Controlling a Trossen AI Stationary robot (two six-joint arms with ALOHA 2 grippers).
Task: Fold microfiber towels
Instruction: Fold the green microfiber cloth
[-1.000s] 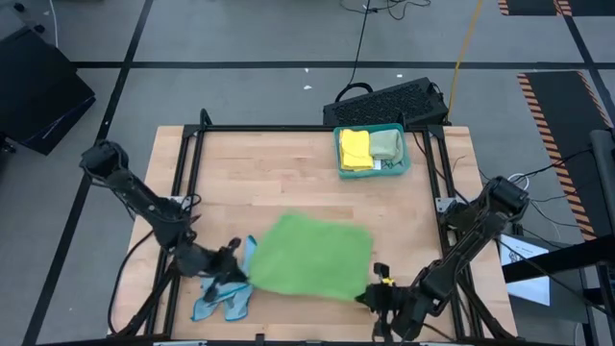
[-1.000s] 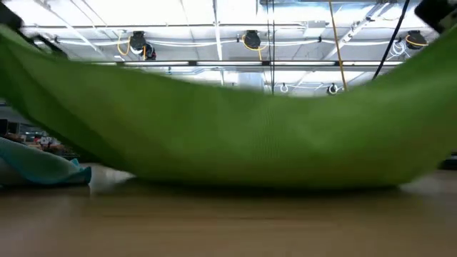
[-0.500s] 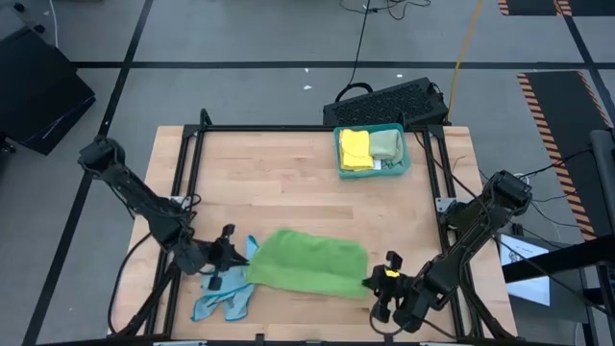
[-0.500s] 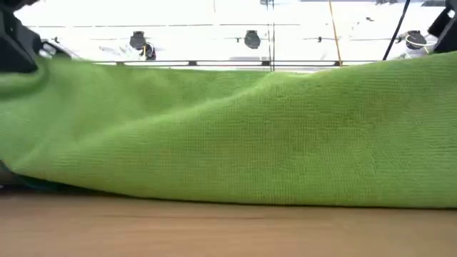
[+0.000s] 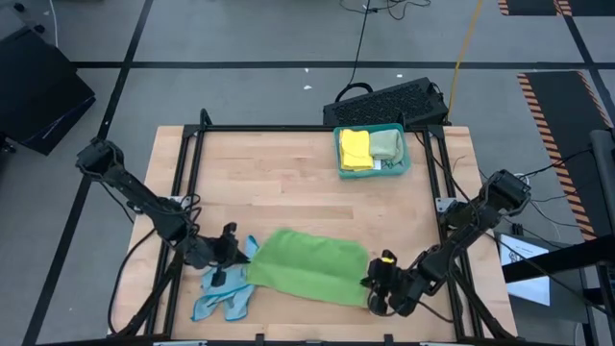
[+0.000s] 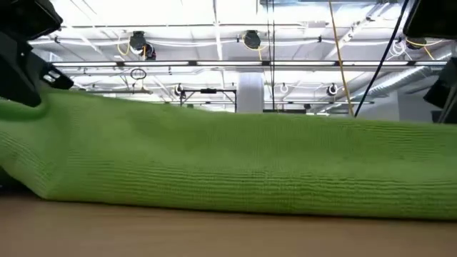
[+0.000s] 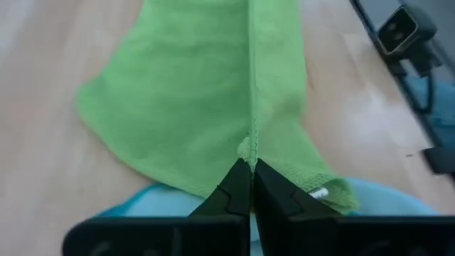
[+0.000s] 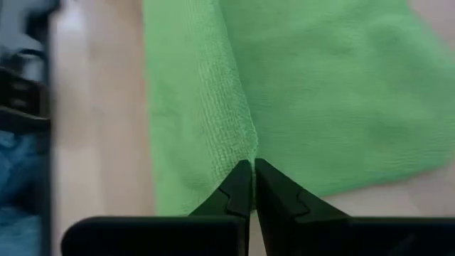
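Note:
A bright green microfiber towel [image 5: 307, 267] lies as a long strip on the wooden table near its front edge; the low view shows its upper part held up off the table between my grippers. My left gripper [image 5: 244, 259] is shut on its left end and my right gripper [image 5: 369, 281] on its right end. A crumpled light blue towel [image 5: 223, 300] lies partly under the green towel's left end, below my left gripper. Yellow and pale green towels lie folded in the teal tray [image 5: 404, 154] at the back. My left gripper pinches the green towel's edge at its left end [image 7: 247, 151] between its two fingertips, slanting down from the table's left. The held edge lies over a lower layer of the same towel, which rests on the table. My right gripper pinches the towel's edge at its right end [image 8: 249, 153] between its two fingertips, slanting down from the table's right. From the fingers that edge runs along the towel over another layer. The towel's lower part lies on the table.
A dark case with a handle lies behind the tray, beyond the table's far edge. A black frame [image 5: 192, 144] runs round the table's top. Bare wood [image 5: 269, 183] lies between the green towel and the tray.
Both grippers have sunk toward the table, keeping hold of the green towel. One second ago it sagged between them, spread wide and mostly off the table. It has come down and narrowed into a strip with its lower part on the table near the front edge.

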